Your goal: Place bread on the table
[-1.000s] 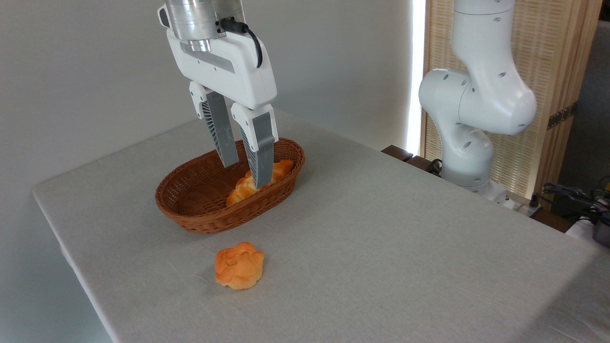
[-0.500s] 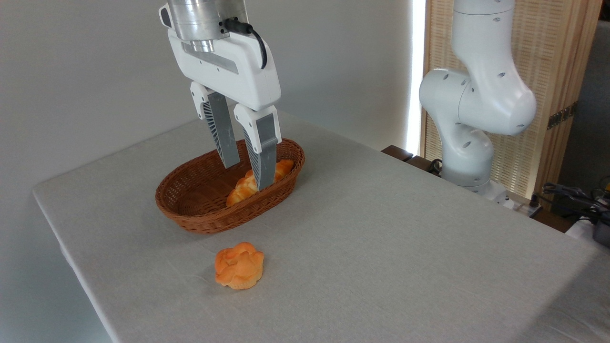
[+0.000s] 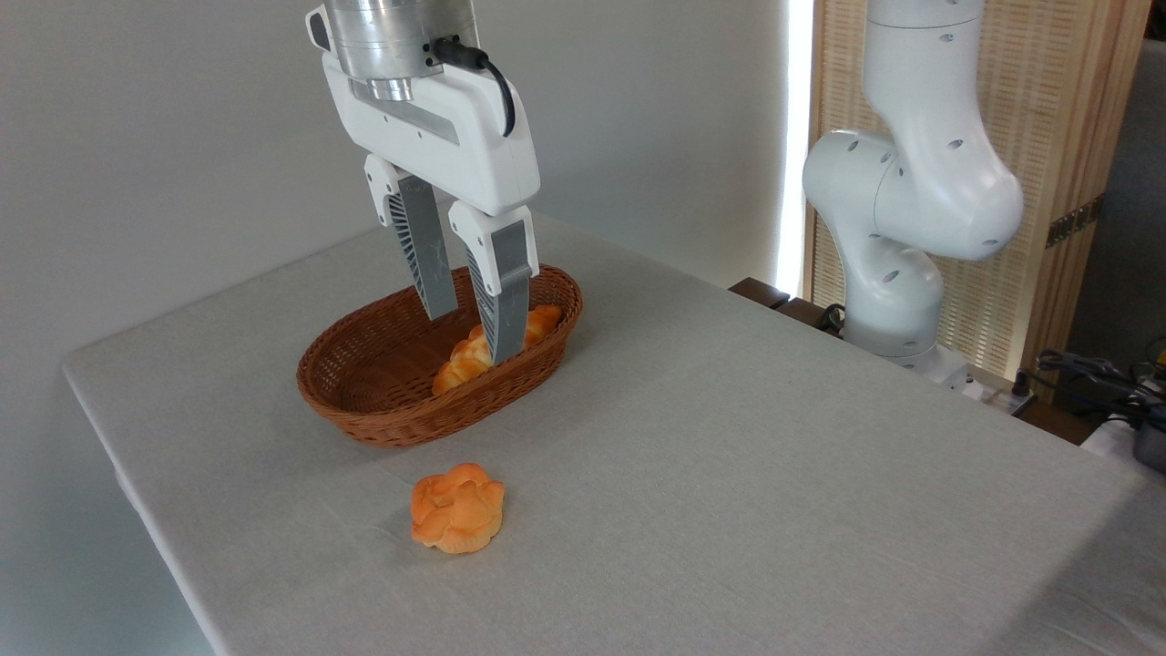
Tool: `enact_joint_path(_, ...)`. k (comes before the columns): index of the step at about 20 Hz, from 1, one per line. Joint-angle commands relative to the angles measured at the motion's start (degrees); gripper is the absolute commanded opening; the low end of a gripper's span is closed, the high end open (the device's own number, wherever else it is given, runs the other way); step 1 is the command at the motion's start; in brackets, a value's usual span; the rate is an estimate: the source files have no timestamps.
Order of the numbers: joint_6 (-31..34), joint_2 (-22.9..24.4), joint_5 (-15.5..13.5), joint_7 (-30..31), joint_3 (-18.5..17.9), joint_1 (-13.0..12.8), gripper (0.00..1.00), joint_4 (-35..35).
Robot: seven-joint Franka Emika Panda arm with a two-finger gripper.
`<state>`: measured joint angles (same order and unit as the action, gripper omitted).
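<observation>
The bread (image 3: 456, 508), a small golden-orange knotted bun, lies on the table (image 3: 729, 474) in front of the wicker basket, nothing touching it. My gripper (image 3: 472, 338) hangs open above the basket, well behind and above the bun, with nothing between its grey fingers (image 3: 421, 246). The fingertips stand well above the basket rim, in front of the loaf inside.
An oval brown wicker basket (image 3: 364, 401) stands behind the bun and holds a long braided orange loaf (image 3: 465, 357), partly hidden by my fingers. The arm's white base (image 3: 897, 237) rises at the table's far right edge. The table's left edge runs close to the basket.
The gripper has barely moved over the basket. The bun and the loaf have stayed where they were.
</observation>
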<state>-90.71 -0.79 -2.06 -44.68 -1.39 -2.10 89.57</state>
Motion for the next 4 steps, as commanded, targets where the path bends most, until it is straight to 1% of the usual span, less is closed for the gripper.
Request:
enact_joint_path(1, 0.36, 0.08, -0.75, -0.49, -0.99, -0.88, 1.0, -0.44)
enact_joint_path(4, 0.36, 0.08, -0.84, -0.49, -0.72, -0.8, 1.0, -0.44)
